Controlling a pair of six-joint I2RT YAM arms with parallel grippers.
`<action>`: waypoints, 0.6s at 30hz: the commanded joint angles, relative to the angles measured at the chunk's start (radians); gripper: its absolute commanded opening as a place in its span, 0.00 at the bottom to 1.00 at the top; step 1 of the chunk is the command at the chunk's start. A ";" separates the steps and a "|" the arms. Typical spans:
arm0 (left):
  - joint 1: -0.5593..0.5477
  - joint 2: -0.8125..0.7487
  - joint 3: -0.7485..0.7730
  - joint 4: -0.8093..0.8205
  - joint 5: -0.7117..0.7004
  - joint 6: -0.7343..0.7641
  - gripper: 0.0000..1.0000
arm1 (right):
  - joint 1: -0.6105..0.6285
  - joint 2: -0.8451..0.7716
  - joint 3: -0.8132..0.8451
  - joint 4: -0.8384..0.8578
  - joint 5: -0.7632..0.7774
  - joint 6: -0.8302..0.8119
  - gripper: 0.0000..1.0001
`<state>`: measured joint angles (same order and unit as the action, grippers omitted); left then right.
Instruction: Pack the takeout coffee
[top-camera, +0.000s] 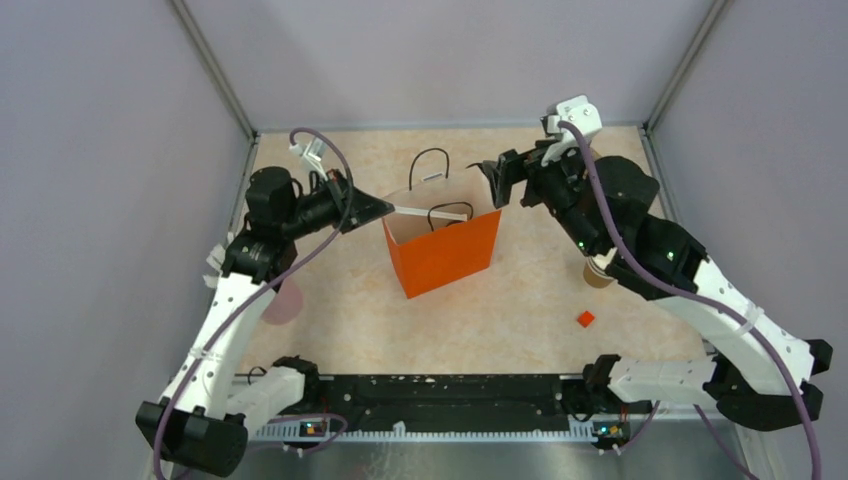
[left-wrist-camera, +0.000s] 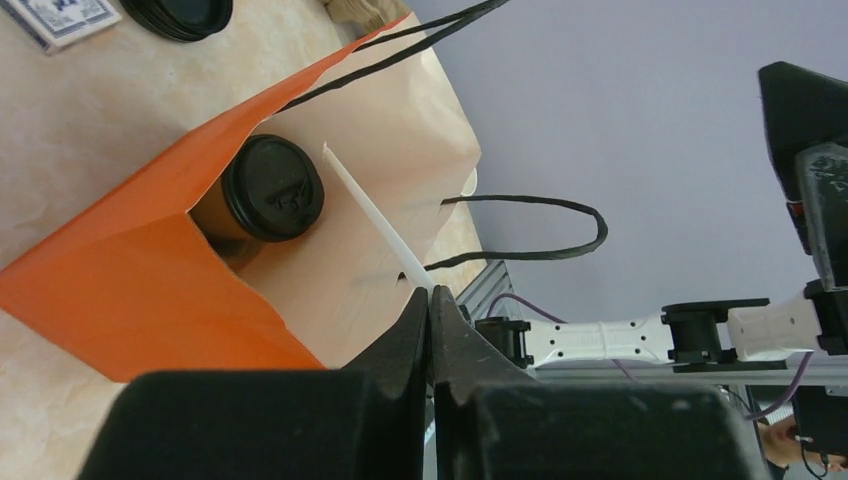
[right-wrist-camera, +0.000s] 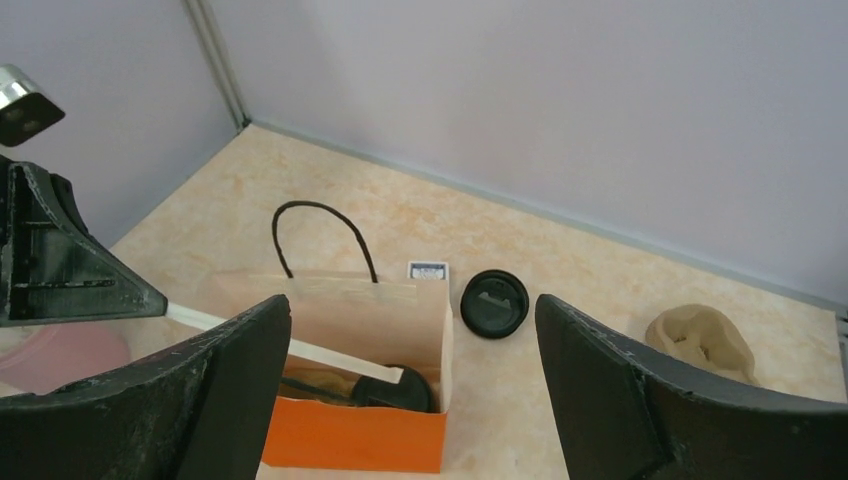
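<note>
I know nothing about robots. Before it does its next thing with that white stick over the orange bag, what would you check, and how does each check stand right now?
1. The lidded coffee cup sits inside the orange bag: ok.
2. The bag is upright with its mouth open: ok.
3. The left hand is shut on the white stick: ok.
4. The stick's free end reaches over the bag's mouth: ok.
5. The right hand is open and empty: ok.
6. The right hand is clear of the bag's rim: ok.
</note>
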<state>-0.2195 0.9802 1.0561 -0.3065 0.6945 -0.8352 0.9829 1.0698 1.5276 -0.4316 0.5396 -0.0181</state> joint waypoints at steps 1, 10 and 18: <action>-0.046 0.051 0.006 0.111 -0.007 0.010 0.08 | -0.010 0.051 0.052 -0.112 0.060 0.101 0.90; -0.057 0.096 0.147 -0.048 -0.070 0.123 0.52 | -0.010 0.098 0.048 -0.214 0.096 0.250 0.93; -0.056 0.161 0.423 -0.355 -0.202 0.337 0.99 | -0.010 0.167 0.150 -0.296 0.181 0.276 0.95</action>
<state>-0.2756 1.1282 1.3521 -0.5198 0.5789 -0.6304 0.9829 1.2217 1.5887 -0.7067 0.6468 0.2207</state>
